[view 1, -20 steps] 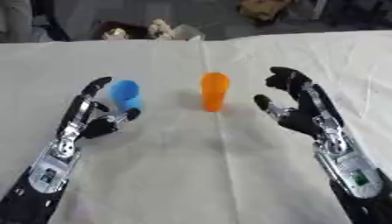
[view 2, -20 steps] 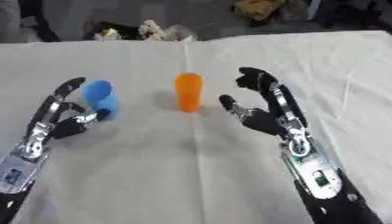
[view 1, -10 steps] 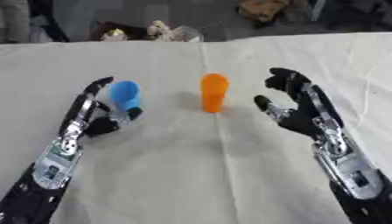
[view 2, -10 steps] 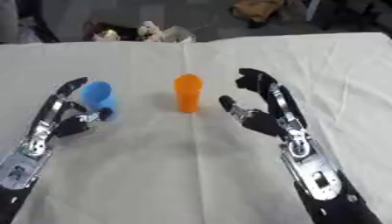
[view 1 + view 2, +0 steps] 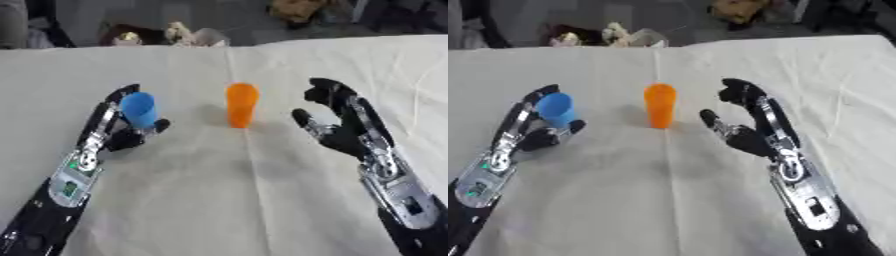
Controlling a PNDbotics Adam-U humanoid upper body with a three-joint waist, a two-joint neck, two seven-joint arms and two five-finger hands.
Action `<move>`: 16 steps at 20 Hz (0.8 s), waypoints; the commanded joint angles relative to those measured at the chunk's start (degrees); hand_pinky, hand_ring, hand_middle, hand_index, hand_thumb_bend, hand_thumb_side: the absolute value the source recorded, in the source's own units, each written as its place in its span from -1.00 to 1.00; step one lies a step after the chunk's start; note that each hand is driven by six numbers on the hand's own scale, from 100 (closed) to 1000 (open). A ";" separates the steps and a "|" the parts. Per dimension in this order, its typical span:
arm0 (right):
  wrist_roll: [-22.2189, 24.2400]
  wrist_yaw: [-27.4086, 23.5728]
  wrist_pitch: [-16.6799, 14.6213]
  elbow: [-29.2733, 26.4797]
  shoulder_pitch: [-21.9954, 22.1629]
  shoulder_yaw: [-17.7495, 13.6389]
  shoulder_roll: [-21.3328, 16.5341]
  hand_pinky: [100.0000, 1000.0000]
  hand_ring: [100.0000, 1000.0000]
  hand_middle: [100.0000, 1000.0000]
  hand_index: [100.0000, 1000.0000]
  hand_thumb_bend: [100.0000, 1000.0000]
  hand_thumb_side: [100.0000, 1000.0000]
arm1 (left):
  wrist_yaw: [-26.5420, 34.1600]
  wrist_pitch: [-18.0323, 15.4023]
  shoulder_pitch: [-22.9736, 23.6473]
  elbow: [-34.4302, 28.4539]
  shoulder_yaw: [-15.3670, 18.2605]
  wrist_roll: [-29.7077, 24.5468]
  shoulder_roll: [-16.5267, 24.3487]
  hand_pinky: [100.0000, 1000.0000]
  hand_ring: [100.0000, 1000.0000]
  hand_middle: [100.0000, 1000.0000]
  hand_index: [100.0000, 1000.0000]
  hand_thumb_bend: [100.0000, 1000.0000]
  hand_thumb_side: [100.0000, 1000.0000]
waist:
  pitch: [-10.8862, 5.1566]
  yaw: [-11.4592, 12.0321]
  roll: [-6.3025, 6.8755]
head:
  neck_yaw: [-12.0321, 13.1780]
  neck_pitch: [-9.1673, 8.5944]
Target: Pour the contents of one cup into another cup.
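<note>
The blue cup is a plain mid blue, with no print or banding. The orange cup is a plain bright orange, likewise unmarked. The tablecloth is an off-white cream, uniform in tone, broken only by pale grey creases. The left hand is black with silver-grey metal along the back, and its forearm carries a small green patch on a pale panel. The right hand is black at the fingers and palm, with silver-grey links running down toward the wrist. Beyond the far edge of the cloth the background is dark grey, with indistinct tan and cream shapes.
</note>
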 commanded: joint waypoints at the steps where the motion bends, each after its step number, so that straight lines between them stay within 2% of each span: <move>1: 0.14 -0.42 -0.12 -1.30 -0.99 -0.03 -0.49 0.70 0.44 0.25 0.64 -0.09 -0.31 | -0.50 -0.40 -1.20 -0.07 -0.23 -0.12 0.35 -0.19 0.94 0.54 0.84 0.37 -0.08 | -0.78 -0.14 -0.03 | 0.19 -0.48; 11: 0.12 -0.43 -0.12 -1.27 -0.98 -0.08 -0.44 0.70 0.44 0.25 0.64 -0.11 -0.30 | 0.99 -1.20 -0.57 1.23 -0.38 -1.11 -0.32 -0.49 0.74 0.34 0.83 0.19 -0.18 | -0.78 0.00 -0.27 | 0.07 -0.40; 16: 0.17 -0.43 -0.07 -1.24 -0.98 -0.07 -0.42 0.70 0.44 0.25 0.64 -0.11 -0.29 | 2.91 -1.62 -0.37 1.98 -0.37 -1.46 -0.62 -0.67 0.59 0.23 0.82 0.02 -0.25 | -0.80 0.23 -0.48 | 0.04 -0.42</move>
